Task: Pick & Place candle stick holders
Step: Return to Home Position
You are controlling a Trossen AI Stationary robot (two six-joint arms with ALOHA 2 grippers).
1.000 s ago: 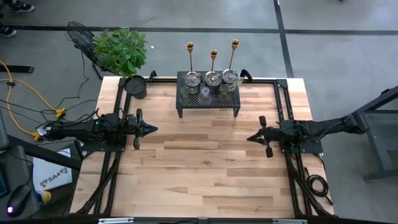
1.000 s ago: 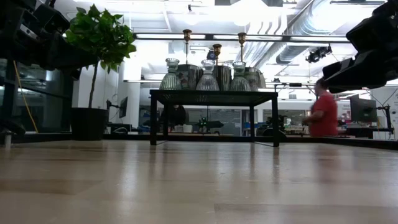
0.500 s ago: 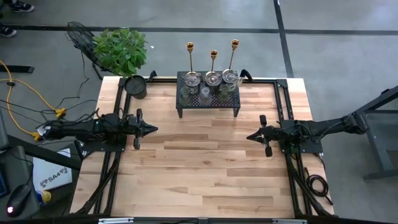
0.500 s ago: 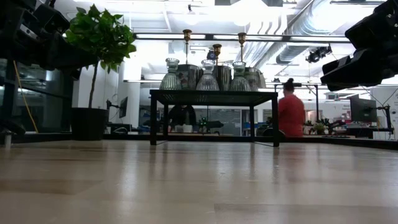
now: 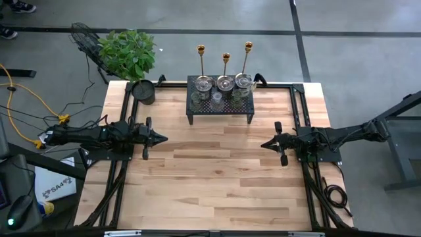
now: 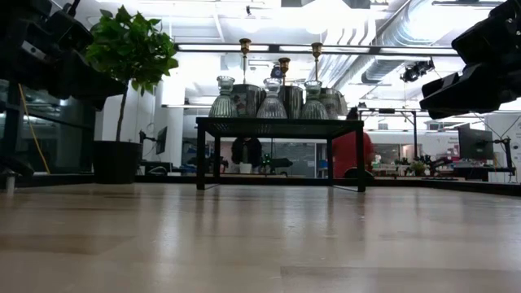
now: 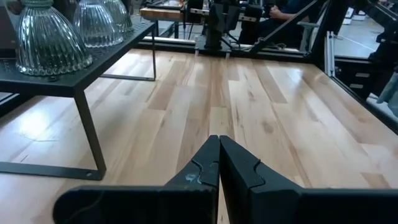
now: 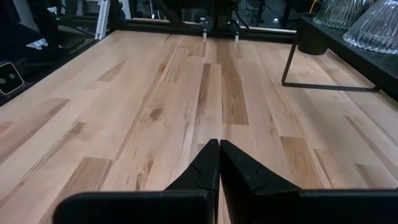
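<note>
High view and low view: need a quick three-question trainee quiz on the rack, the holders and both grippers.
1. True or false: the left gripper and the right gripper both have their fingers shut on nothing.
2. Pick one: the glass cups stand A) on top of the black rack, B) underneath it, C) beside it on the boards.
3. Fill in: ____ gold candlesticks rise above the cups at the far side of the rack.

Key: 1 true; 2 A; 3 three.
</note>
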